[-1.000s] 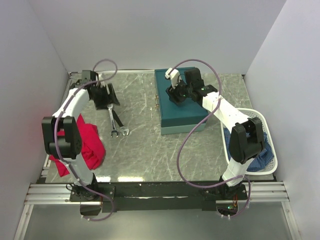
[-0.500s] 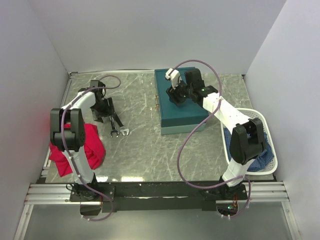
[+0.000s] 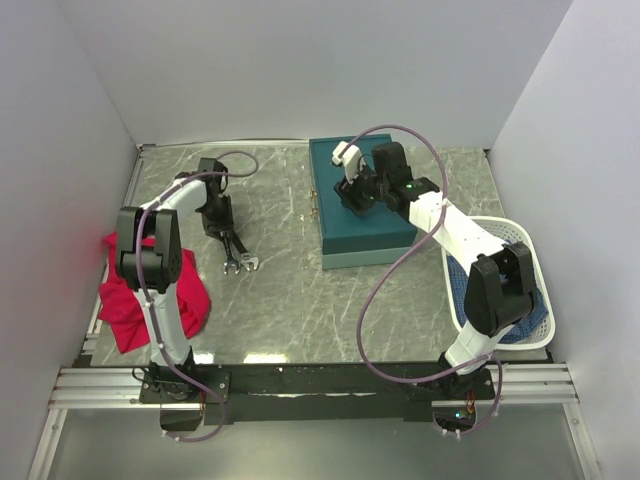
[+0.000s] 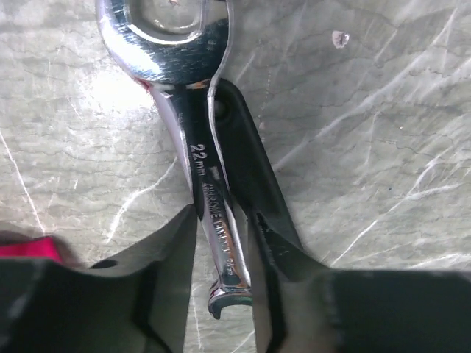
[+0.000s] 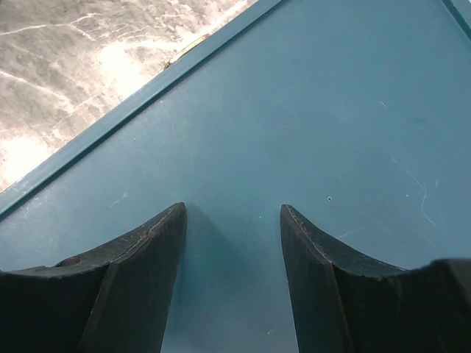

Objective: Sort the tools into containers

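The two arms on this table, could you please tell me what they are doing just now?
It is a tool-sorting job. The left gripper has its fingers either side of a silver wrench lying flat on the table; whether it is clamped yet is unclear. The right gripper is open and empty, close over the closed lid of the teal box. The white basket stands at the table's right edge, beside that arm.

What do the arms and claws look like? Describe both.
The left arm and right arm have white links and black joints, each trailing a looping lilac cable. The left claw and right claw have two black, curved, tapering fingers.
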`<state>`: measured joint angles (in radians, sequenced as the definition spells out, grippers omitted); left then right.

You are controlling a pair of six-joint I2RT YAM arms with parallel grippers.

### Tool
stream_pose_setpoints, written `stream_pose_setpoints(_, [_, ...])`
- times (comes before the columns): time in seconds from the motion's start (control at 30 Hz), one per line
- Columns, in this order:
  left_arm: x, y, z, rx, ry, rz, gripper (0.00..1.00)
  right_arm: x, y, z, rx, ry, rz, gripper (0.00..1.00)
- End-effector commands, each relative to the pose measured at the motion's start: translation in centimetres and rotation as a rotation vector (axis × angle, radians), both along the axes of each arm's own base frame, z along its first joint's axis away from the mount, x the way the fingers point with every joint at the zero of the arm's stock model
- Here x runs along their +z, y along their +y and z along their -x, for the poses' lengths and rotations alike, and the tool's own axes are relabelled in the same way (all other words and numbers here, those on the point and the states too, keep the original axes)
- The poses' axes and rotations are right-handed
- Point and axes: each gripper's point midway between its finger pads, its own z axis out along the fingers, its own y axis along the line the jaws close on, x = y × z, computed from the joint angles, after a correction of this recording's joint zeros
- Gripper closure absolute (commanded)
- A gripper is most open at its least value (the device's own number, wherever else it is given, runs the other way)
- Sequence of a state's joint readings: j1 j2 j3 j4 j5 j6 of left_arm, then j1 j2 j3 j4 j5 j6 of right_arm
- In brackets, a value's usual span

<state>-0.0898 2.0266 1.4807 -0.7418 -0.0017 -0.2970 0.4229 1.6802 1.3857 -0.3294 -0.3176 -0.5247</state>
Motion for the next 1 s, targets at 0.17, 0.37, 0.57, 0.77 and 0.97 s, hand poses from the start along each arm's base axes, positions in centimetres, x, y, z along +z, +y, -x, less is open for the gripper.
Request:
stream_pose_setpoints(0.17, [-5.3, 1.3, 4.8, -0.014, 0.18, 0.048, 0.99, -0.8, -1.8, 1.1, -0.02, 0.018, 0.06, 0.38])
stream_pose_setpoints(0.37, [0.9, 1.5, 2.3, -0.011, 0.048, 0.174, 0.99, 0.1, -1.8, 0.6, -0.026, 0.003, 0.062, 0.38])
stream_pose_setpoints(0.57, [8.8, -2.3, 1.1, -0.135, -0.109, 0.389, 0.99, 1.1, -2.5, 0.1, -0.053, -0.037, 0.085, 0.38])
stream_pose_setpoints(0.77, [16.9, -8.4, -1.6, -0.313, -0.292, 0.652, 0.99, 3.4, -5.2, -1.8, -0.217, -0.146, 0.125, 0.38])
stream_pose_setpoints(0.97, [24.2, -14.8, -4.5, -0.442, -0.496, 0.793, 0.99, 7.9, -9.9, -3.7, -0.464, -0.266, 0.109, 0.31])
